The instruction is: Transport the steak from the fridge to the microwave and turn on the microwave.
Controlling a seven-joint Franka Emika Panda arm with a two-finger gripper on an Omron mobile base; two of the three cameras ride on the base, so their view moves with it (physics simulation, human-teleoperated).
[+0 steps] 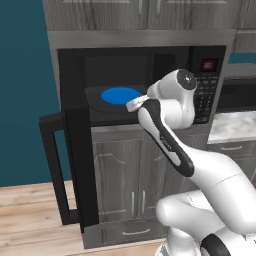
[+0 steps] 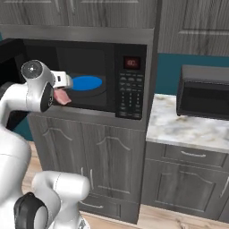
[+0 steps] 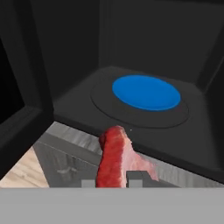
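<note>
One steak [image 3: 114, 159], clamped in my gripper [image 3: 112, 183], hangs just outside the microwave [image 1: 150, 85], door [image 1: 70, 165] swung wide at left; blue plate [image 3: 146, 92] sits mid-cavity, keypad [image 2: 130, 96] & red display to the rt.

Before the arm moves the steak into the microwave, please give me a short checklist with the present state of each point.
1. Microwave door swung open: ok.
2. Steak held in the shut hand: ok.
3. Blue plate on the turntable bare, free to receive the steak: ok.
4. Steak already inside the cavity: not ok; it hangs just before the front edge.
5. Path from steak to plate free of obstacles: ok.
6. Keypad reachable afterwards: cannot tell.
</note>
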